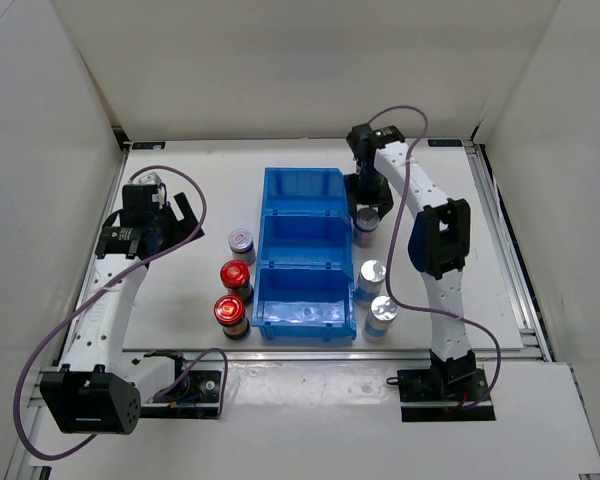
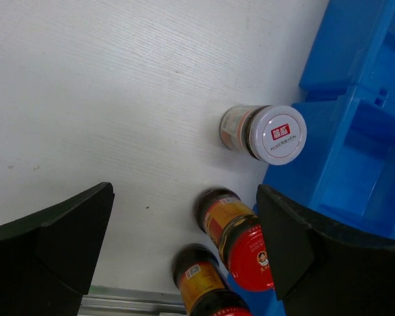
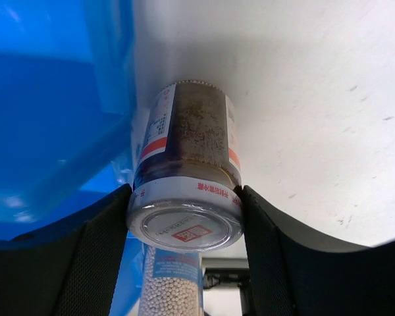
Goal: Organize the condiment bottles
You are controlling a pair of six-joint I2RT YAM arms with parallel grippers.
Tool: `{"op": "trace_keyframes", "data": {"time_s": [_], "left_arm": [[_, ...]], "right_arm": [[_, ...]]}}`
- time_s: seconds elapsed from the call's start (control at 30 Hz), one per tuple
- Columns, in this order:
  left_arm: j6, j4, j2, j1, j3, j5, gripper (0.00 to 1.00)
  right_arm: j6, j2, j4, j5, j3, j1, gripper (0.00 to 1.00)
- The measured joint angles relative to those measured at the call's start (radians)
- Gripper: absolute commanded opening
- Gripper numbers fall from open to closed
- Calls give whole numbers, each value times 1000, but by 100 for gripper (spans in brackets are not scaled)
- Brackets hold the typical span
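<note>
Closest to the lens on the right wrist cam are the right gripper and its two black fingers. They're clamped on the cap of a silver-capped jar, one pad on each side. The jar is upright, just beside the outer right wall of the blue bin, over the white table. Can't tell whether its base is touching the table.

This view shows a small red mark on the cap and brownish stuff through the glass. From the top camera that jar is mostly visible beside the gripper, level with the bin's middle compartment.

What the top camera also gives you is the layout. Two more silver-capped jars stand right of the bin, nearer the arm bases. The wrist cam only catches one of them, with pale beads inside.

On the other side, the left gripper has its jaws spread wide with nothing between them. Its cam shows the fourth silver-capped jar, also red-marked, and two red-capped jars with dark bodies and orange labels. All three stand close to the bin's left wall. From the top you mostly see just their caps.
</note>
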Motion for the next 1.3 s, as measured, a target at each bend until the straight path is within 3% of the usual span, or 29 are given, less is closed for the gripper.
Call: {"op": "trace_keyframes", "data": {"time_s": [0.1, 0.27, 0.33, 1.07, 1.1, 1.17, 1.23, 1.3], "left_arm": [[0, 0, 0, 0, 0, 0, 100], [0, 1, 0, 0, 0, 0, 100], [0, 3, 0, 0, 0, 0, 100], [0, 12, 0, 0, -9, 1, 100], [0, 12, 0, 0, -9, 2, 100], [0, 14, 0, 0, -12, 5, 100], [0, 24, 0, 0, -19, 18, 100], [0, 31, 2, 0, -26, 35, 100]], "right_arm": [[12, 35, -20, 30, 171, 0, 8], [21, 139, -20, 45, 597, -2, 2], [22, 146, 8, 36, 674, -2, 0], [-5, 343, -45, -24, 743, 94, 0], [-4, 356, -45, -25, 743, 95, 2], [-4, 383, -45, -23, 743, 95, 25], [-4, 406, -45, -16, 743, 95, 61], [-2, 416, -40, -12, 743, 94, 84]]}}
